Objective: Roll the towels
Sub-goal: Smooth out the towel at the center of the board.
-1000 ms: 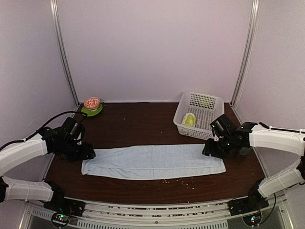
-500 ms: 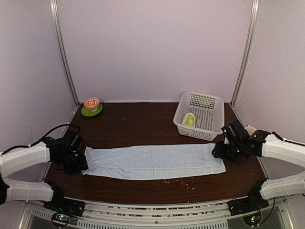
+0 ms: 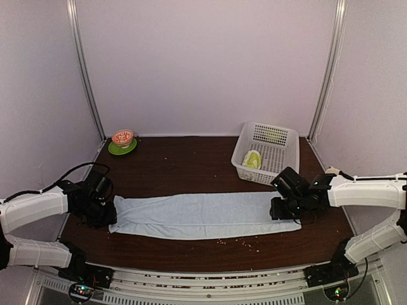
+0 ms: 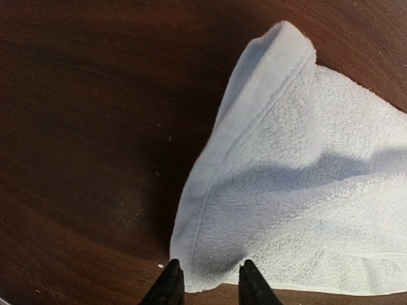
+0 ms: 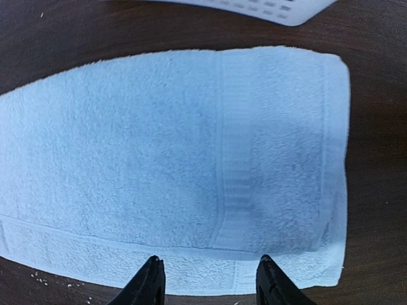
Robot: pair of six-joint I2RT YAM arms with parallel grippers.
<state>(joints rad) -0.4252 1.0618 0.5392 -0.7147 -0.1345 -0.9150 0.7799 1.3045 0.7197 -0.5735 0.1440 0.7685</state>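
Grasp step: left gripper [image 4: 210, 284] brackets the blue towel [image 3: 203, 215]'s left near corner, hold unclear. Right gripper [image 5: 206, 281], open above the right end, likely needs to pinch next.

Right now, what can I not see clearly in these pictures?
- Green towel, top view: small, half behind the basket wall; rolled or not unclear.
- Left gripper and right gripper, wrist views: only finger ends show; contact with the blue towel unclear.
- Bowl, top view: contents too small.
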